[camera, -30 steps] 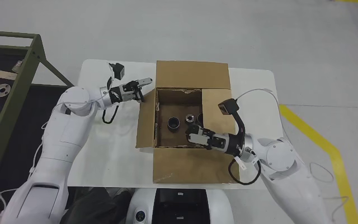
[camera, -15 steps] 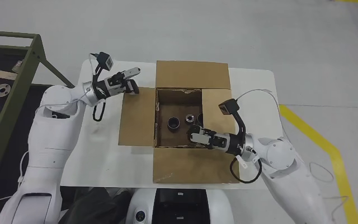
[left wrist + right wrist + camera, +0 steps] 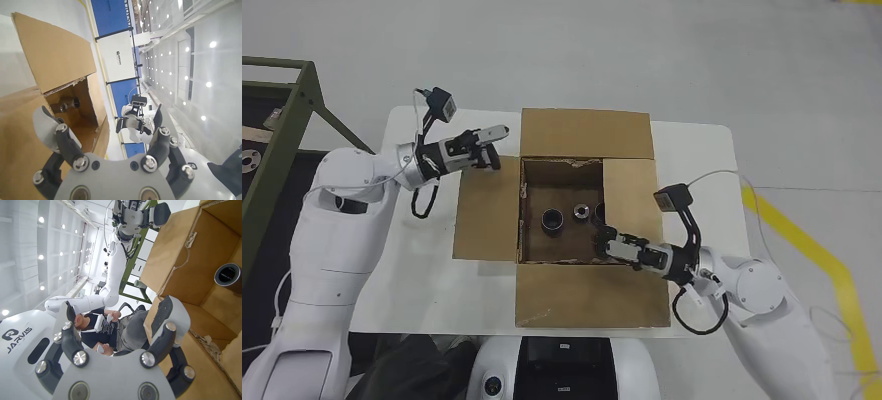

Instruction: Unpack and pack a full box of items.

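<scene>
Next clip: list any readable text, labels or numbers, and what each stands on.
White panel in the hall: a brand mark, not quoted here.
Blue wall boards: brand lettering, not quoted.
Lettering on the green rack: too small to read.
Cardboard box: no print on its visible faces.

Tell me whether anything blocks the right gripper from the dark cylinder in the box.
Nothing visible does. The box is open on top, and only bare floor lies between the open right gripper and the cylinder.
</scene>
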